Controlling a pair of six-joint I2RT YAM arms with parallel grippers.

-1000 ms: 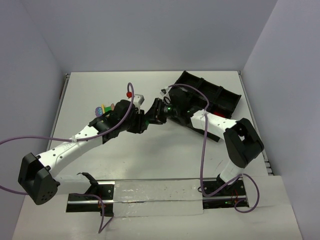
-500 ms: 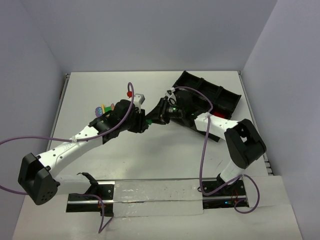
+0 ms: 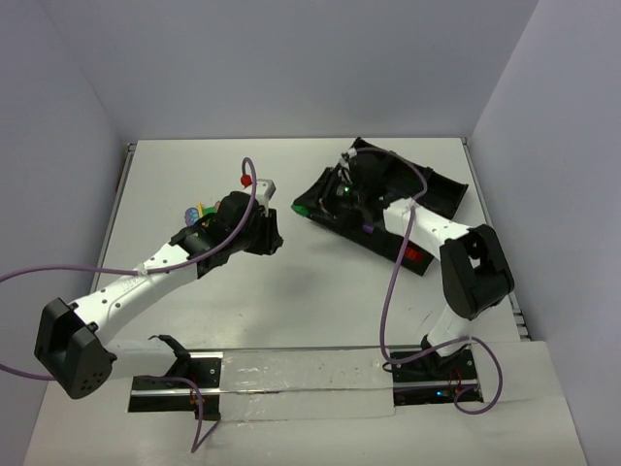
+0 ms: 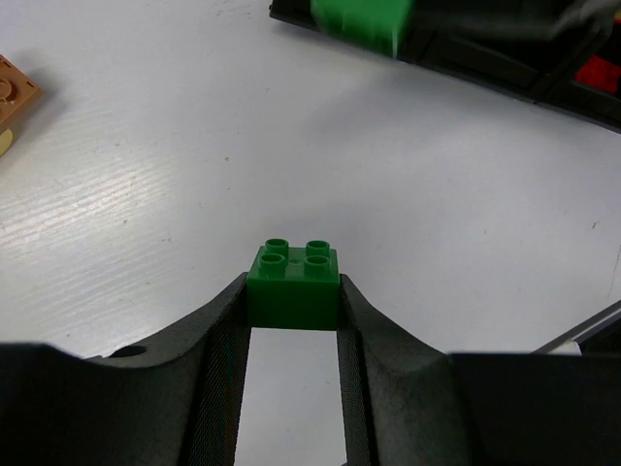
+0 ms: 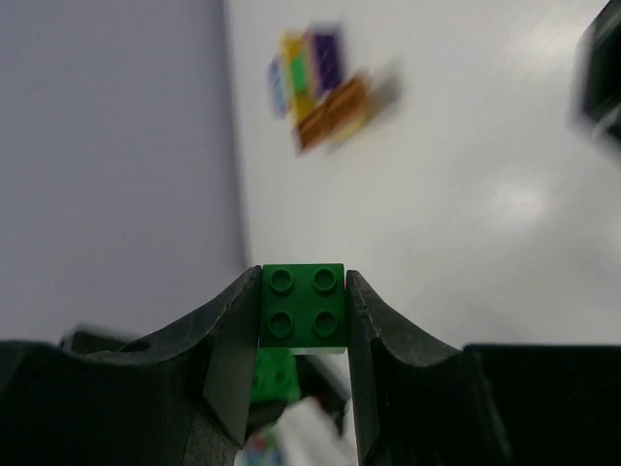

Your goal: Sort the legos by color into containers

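My left gripper [image 4: 294, 320] is shut on a green 2x2 brick [image 4: 294, 286], held well above the white table; in the top view it [image 3: 270, 238] sits mid-table. My right gripper [image 5: 303, 330] is shut on a second green brick [image 5: 303, 306]. In the top view that brick [image 3: 303, 207] hangs at the left corner of the black tray [image 3: 441, 184]. It also shows blurred in the left wrist view [image 4: 359, 21]. A mixed-colour lego cluster [image 3: 199, 212] lies left of my left gripper, blurred in the right wrist view [image 5: 320, 87].
A red brick [image 4: 592, 73] lies in a tray compartment, and red also shows in a near compartment [image 3: 412, 255]. A brown brick [image 4: 10, 92] of the cluster is at the left edge of the left wrist view. My right arm's links stretch over the tray.
The two grippers, close together a second ago, have come apart. My right gripper has moved up and right to the tray's corner with a green brick. My left gripper has drawn back slightly.
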